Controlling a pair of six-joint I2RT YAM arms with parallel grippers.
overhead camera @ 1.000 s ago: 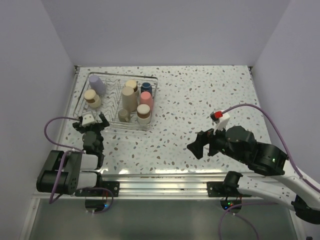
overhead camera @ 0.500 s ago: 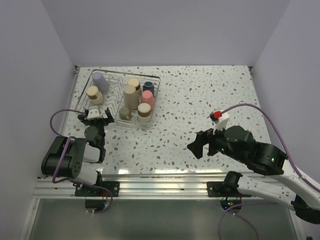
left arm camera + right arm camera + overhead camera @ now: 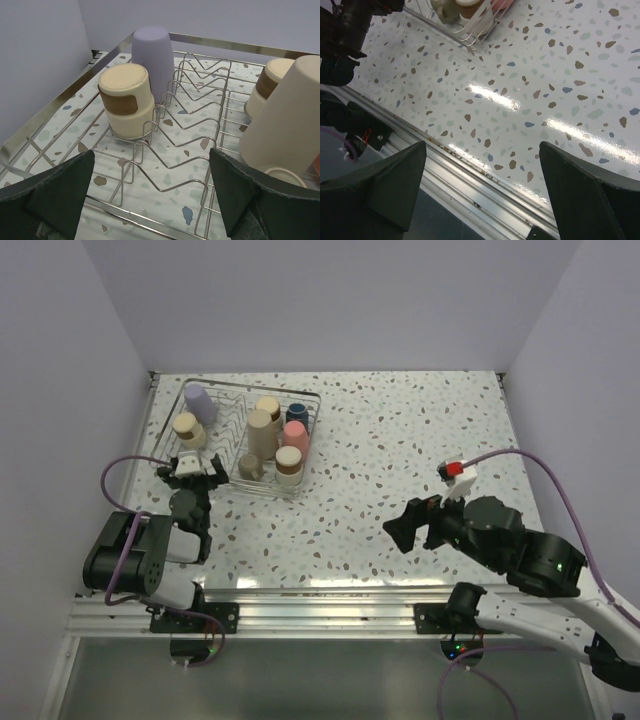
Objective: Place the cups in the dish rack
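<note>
The cups [image 3: 262, 432] sit inside the dish rack [image 3: 225, 44]
It stands far left on the table [image 3: 400, 430]; left pincer [image 3: 192, 469] spread at its near edge; right pincer [image 3: 482, 185] spread, well apart.

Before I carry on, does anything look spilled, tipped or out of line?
Nothing spilled or tipped: the cups stand inside the rack. Only oddity: the rack sits slightly turned against the edges of the table.
</note>
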